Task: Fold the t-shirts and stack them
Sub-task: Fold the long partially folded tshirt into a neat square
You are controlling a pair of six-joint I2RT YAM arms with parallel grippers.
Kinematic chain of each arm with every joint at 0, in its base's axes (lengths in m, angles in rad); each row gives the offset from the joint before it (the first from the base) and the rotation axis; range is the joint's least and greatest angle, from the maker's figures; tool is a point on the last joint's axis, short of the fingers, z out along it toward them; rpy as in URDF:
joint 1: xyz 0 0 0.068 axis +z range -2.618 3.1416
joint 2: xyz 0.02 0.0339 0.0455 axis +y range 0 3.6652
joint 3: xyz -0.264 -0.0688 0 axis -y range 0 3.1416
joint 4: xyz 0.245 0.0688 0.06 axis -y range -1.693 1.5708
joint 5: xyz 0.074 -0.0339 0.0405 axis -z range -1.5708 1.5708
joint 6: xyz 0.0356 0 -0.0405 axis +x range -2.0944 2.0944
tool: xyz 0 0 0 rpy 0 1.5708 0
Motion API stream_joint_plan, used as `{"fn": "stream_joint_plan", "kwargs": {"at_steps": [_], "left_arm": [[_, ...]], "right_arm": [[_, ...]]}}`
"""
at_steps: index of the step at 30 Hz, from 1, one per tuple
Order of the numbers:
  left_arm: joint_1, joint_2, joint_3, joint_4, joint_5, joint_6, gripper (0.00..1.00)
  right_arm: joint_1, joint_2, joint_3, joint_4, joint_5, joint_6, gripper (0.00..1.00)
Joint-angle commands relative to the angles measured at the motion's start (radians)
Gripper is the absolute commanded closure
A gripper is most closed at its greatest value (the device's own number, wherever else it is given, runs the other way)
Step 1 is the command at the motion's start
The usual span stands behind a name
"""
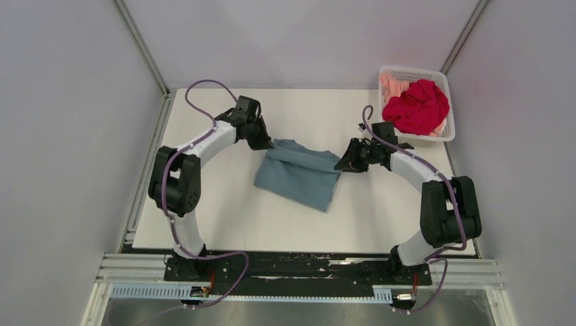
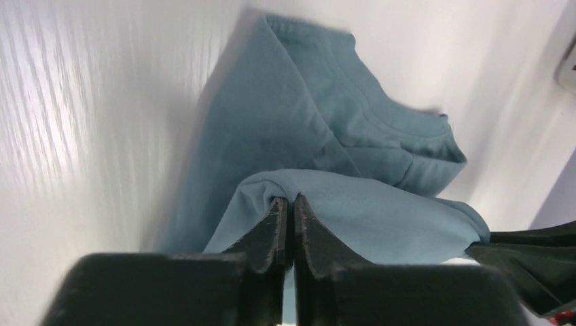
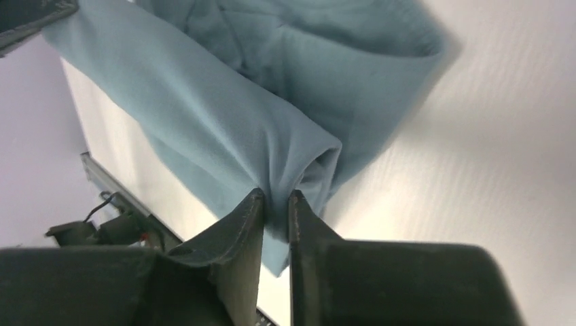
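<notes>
The teal-blue t-shirt (image 1: 299, 175) hangs partly folded over the middle of the white table, its lower part resting on the surface. My left gripper (image 1: 266, 144) is shut on its far left corner, also seen in the left wrist view (image 2: 289, 198). My right gripper (image 1: 342, 163) is shut on its far right corner, also seen in the right wrist view (image 3: 277, 195). The cloth (image 2: 285, 115) is stretched between them (image 3: 204, 95). The red t-shirt (image 1: 416, 107) lies crumpled in the basket, on top of the peach-pink t-shirt (image 1: 392, 85).
The white mesh basket (image 1: 448, 132) stands at the far right corner of the table (image 1: 204, 224). Grey walls with metal posts close in the back and sides. A metal rail runs along the near edge.
</notes>
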State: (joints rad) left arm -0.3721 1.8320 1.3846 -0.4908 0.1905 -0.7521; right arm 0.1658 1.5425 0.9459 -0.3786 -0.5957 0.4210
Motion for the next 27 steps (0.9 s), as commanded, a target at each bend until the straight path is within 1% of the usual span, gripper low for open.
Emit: {"fn": "stream_joint_plan", "kwargs": {"at_steps": [1,2,3,4,5,6,7,9,10,11,12,13,14,15,16,17,18,19,20,23,25,27], "left_arm": [[0.038,0.107,0.128,0.016,-0.028,0.038,0.68],[0.044,0.122,0.174,0.008,-0.03,0.041,0.54],[0.049,0.146,0.202,-0.012,-0.041,0.04,0.35],[0.059,0.156,0.261,-0.026,-0.046,0.039,0.27],[0.065,0.167,0.294,-0.064,-0.057,0.041,0.08],[0.073,0.168,0.349,-0.085,-0.067,0.046,0.04],[0.075,0.154,0.367,-0.125,-0.093,0.051,0.01],[0.075,0.099,0.356,-0.134,-0.096,0.06,0.0],[0.074,0.071,0.294,-0.092,-0.082,0.063,0.0],[0.069,0.018,0.255,-0.063,-0.043,0.064,0.0],[0.067,-0.008,0.162,0.013,-0.016,0.064,0.0],[0.058,-0.048,0.115,0.053,0.046,0.067,0.0],[0.052,-0.06,0.049,0.123,0.109,0.071,0.0],[0.039,-0.066,0.025,0.144,0.139,0.086,0.0],[0.03,-0.059,0.029,0.158,0.196,0.097,0.0],[0.012,-0.029,0.056,0.157,0.221,0.122,0.0],[0.003,0.015,0.077,0.151,0.271,0.136,0.0],[-0.013,0.039,0.123,0.149,0.292,0.157,0.0],[-0.021,0.097,0.149,0.137,0.317,0.163,0.0],[-0.032,0.216,0.293,0.075,0.322,0.177,0.0],[-0.031,0.293,0.362,0.018,0.299,0.187,0.0],[-0.03,0.356,0.409,-0.001,0.261,0.188,0.0]], "right_arm": [[-0.022,0.081,0.07,0.111,0.142,0.041,0.75],[-0.028,0.103,0.095,0.114,0.149,0.043,0.72],[-0.035,0.122,0.129,0.116,0.157,0.041,0.67],[-0.04,0.136,0.162,0.113,0.17,0.034,0.57],[-0.043,0.14,0.19,0.097,0.187,0.032,0.42],[-0.042,0.132,0.208,0.083,0.197,0.025,0.33],[-0.04,0.11,0.207,0.08,0.195,0.021,0.27],[-0.023,0.036,0.158,0.09,0.204,0.013,0.1],[-0.016,-0.003,0.125,0.096,0.206,0.002,0.03],[-0.008,-0.042,0.087,0.101,0.203,0.0,0.0],[0.0,-0.076,0.048,0.119,0.189,0.002,0.0],[0.007,-0.11,0.007,0.138,0.164,0.001,0.0],[0.012,-0.127,-0.034,0.154,0.118,0.002,0.0],[0.015,-0.139,-0.058,0.177,0.085,0.005,0.0],[0.02,-0.147,-0.082,0.205,0.066,0.019,0.0],[0.027,-0.147,-0.098,0.234,0.053,0.035,0.0],[0.036,-0.143,-0.107,0.264,0.031,0.043,0.0],[0.047,-0.132,-0.11,0.291,0.014,0.047,0.0],[0.055,-0.117,-0.106,0.309,0.011,0.05,0.0],[0.064,-0.035,-0.078,0.331,0.023,0.052,0.0],[0.064,0.029,-0.052,0.337,0.034,0.049,0.0],[0.063,0.105,-0.02,0.341,0.052,0.045,0.0]]}}
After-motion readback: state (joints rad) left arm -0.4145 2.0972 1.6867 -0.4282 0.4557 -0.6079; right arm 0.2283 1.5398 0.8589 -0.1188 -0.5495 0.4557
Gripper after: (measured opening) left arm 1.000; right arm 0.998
